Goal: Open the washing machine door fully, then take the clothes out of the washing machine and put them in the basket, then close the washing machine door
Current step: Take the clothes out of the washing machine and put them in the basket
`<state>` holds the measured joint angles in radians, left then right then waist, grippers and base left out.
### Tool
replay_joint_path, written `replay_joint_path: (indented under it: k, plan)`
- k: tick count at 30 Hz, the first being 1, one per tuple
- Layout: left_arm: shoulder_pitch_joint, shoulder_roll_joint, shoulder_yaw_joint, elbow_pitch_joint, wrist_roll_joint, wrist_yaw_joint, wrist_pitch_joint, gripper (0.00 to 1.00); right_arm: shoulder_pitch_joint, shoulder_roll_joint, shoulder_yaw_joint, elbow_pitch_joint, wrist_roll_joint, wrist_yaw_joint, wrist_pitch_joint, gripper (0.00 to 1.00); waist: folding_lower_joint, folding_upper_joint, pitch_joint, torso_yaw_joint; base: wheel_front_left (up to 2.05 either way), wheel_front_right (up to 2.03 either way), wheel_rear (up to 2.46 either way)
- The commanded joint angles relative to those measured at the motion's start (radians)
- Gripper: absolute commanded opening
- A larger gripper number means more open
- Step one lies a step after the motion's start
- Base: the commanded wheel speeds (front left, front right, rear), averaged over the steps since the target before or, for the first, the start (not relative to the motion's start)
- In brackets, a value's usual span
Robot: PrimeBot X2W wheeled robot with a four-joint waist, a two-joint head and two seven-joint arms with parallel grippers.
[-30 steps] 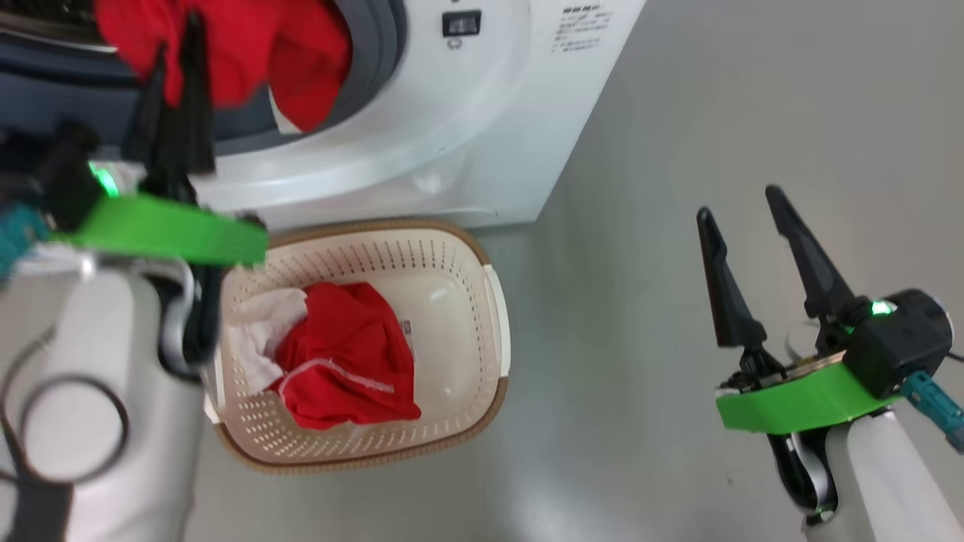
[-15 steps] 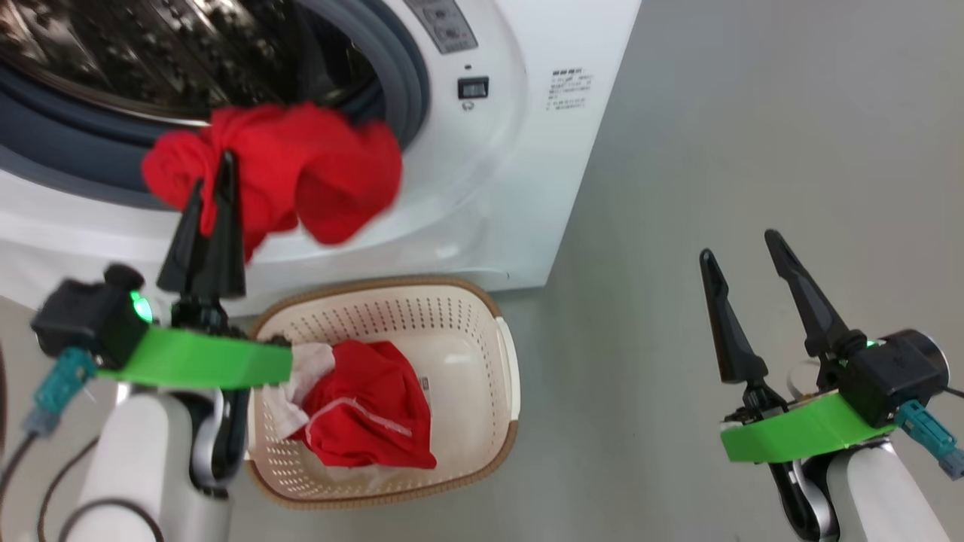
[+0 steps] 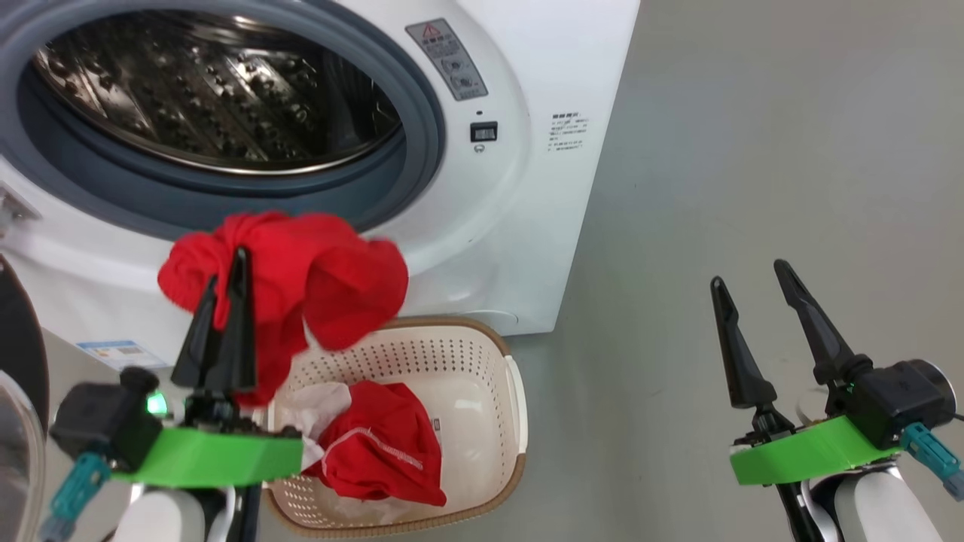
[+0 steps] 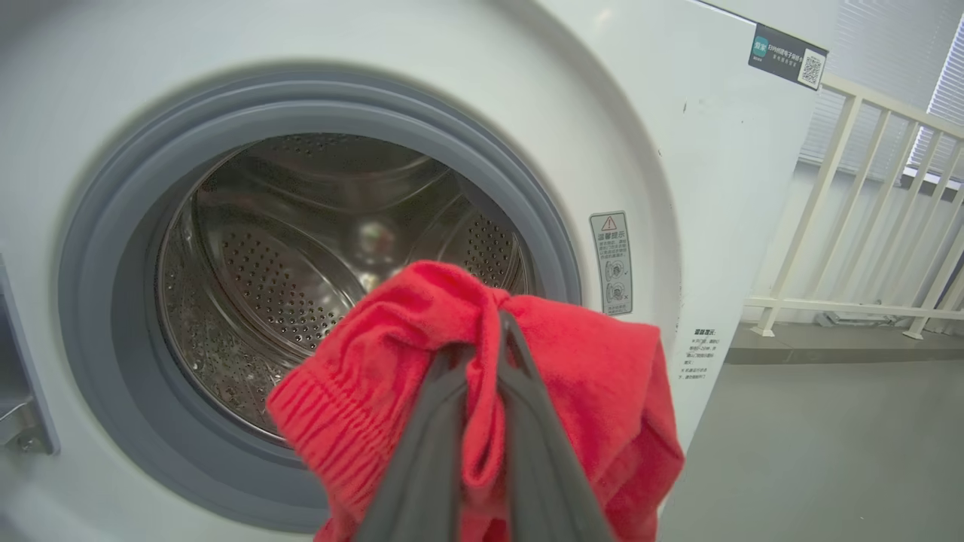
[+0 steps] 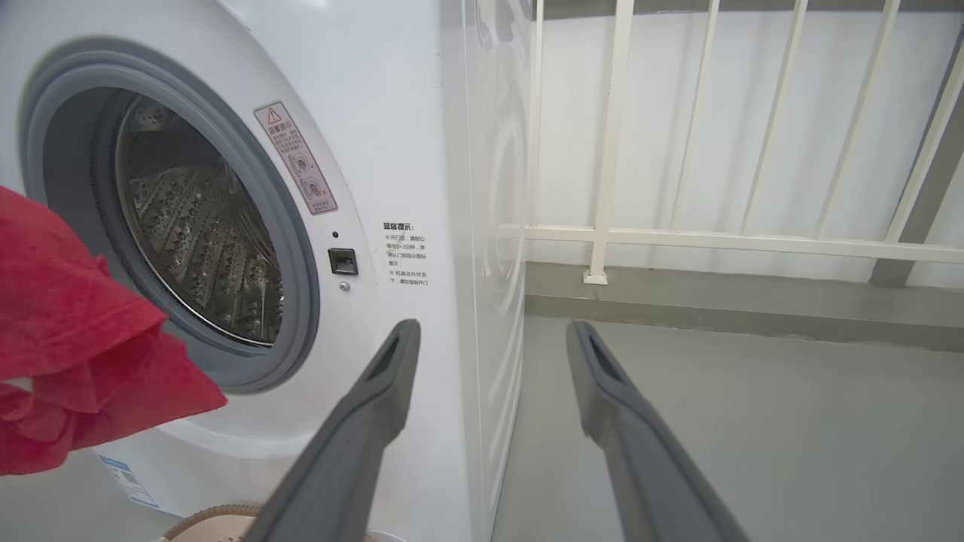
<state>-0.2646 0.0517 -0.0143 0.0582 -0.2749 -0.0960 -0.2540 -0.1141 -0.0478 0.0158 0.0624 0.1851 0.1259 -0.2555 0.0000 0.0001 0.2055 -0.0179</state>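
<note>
Grey floor spreads wide and bare to the right of the washing machine. In the right wrist view it runs back to a white railing by the wall. The right gripper hangs over this open floor, well apart from the machine's right edge. Its two fingers are spread wide with nothing between them.

The machine's round mouth is open. A grey rubber ring goes around it, and the shiny steel drum with small holes shows inside. The washing machine door is swung out to the left. Just its dark rim and a bit of glass show at the left edge of the head view, near the left arm.

The left gripper has its fingers pressed close together on a red garment. The garment hangs in the air outside the mouth, in front of the machine's white front and the ring's bottom edge. Its lowest fold hangs over the back left rim of the basket. I cannot tell if it touches the rim.

The basket sits on the floor, just in front of the machine's bottom edge. In it lie a red piece with white stitching and a white cloth, both on the left side. The basket's pale bottom shows on the right side.
</note>
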Motion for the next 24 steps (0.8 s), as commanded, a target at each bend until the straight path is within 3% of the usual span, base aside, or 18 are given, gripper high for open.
replay_joint_path:
  k: [1,10,24]
  plan:
    - [0.008,0.013,0.035,-0.045,-0.003,0.009,-0.008,0.00,0.004,-0.002,0.017,-0.027,0.009,0.005,-0.006,1.00,0.0000,-0.0001,-0.010,0.000,0.00,0.00,0.00]
    - [0.079,0.002,0.017,-0.084,-0.016,0.031,-0.008,0.00,0.022,-0.002,0.007,-0.034,0.006,0.005,-0.006,1.00,0.0000,-0.0001,-0.022,0.000,0.00,0.00,0.00]
    - [0.053,-0.001,-0.027,0.056,-0.102,0.028,-0.008,0.00,0.011,-0.002,0.017,-0.028,0.016,0.005,-0.006,1.00,0.0000,-0.0001,0.008,-0.008,0.00,0.00,0.00]
